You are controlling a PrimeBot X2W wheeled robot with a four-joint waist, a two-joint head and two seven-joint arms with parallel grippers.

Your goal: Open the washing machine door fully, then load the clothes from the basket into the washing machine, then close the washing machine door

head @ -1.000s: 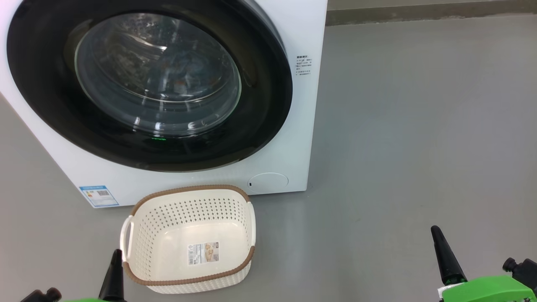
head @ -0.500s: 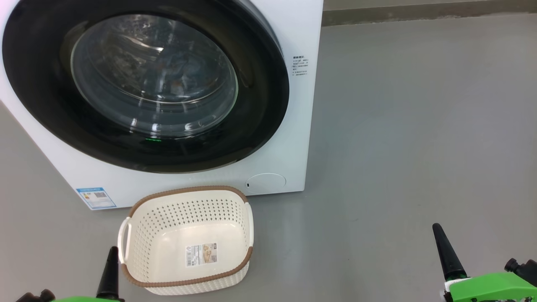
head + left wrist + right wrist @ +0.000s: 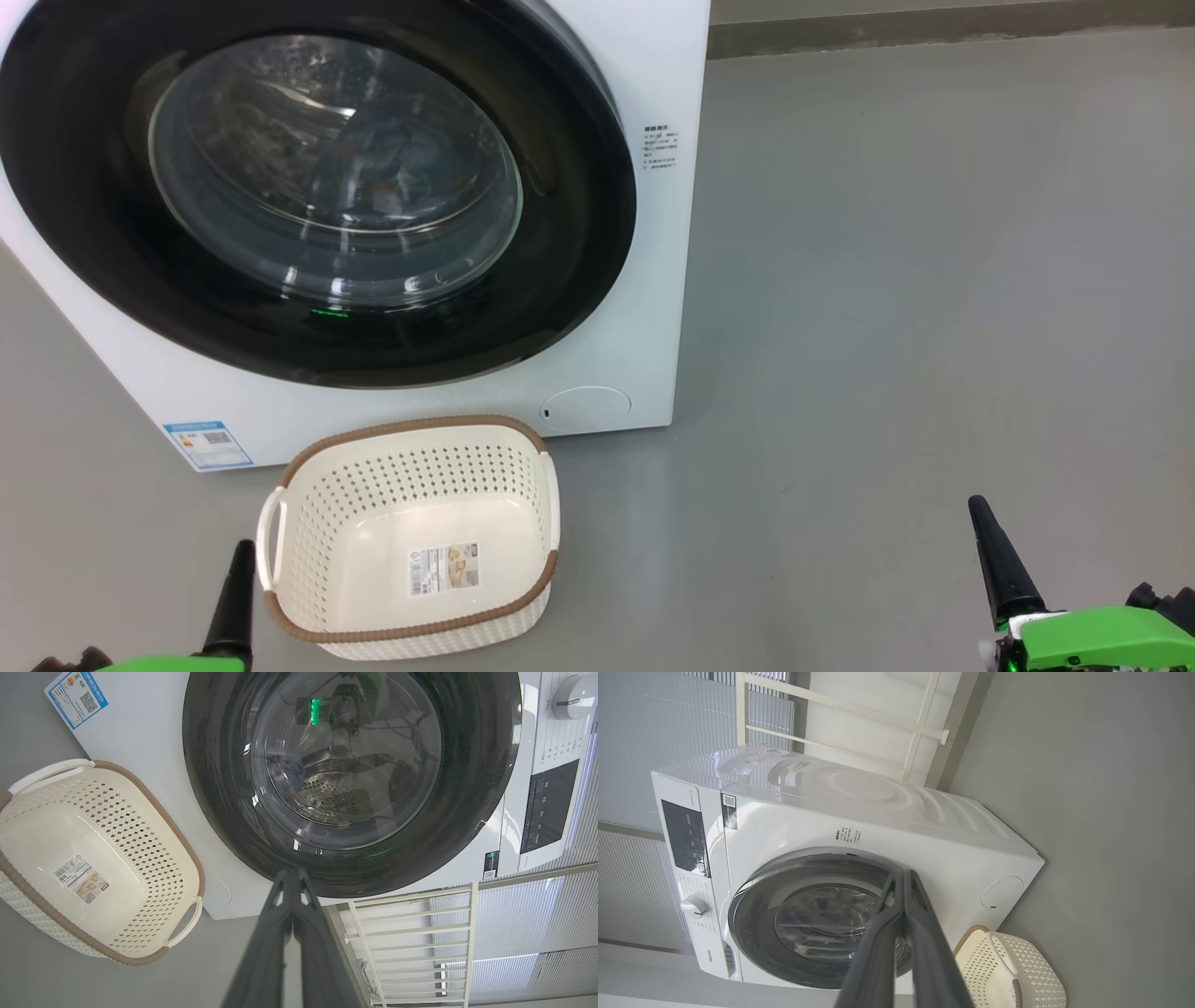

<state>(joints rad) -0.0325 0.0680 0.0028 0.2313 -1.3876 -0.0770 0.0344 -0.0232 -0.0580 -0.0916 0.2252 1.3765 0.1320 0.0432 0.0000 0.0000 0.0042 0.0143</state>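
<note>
The white washing machine (image 3: 658, 308) stands at upper left with its door (image 3: 579, 243) shut flat against the front. Through the door's glass bowl I make out blue fabric with orange specks, the clothes (image 3: 401, 173), lying in the drum; the left wrist view shows them too (image 3: 290, 772). On the floor before the machine stands the cream basket (image 3: 392, 485), holding nothing but its label sticker. My left gripper (image 3: 242, 553) is shut on nothing just left of the basket, its tip (image 3: 292, 875) well short of the door. My right gripper (image 3: 978, 511) is shut on nothing far to the right (image 3: 903, 875).
Bare grey floor (image 3: 934, 308) spreads to the right of the machine. A round flap (image 3: 586, 408) and a blue sticker (image 3: 207, 445) mark its lower front. The control panel (image 3: 546, 807) and dial (image 3: 570, 690) sit along its top. A white rail frame (image 3: 411, 933) stands behind.
The whole picture has drifted a little to the left, so the camera moved. Both grippers sit at about the same height in the head view. Door and basket are unchanged.
</note>
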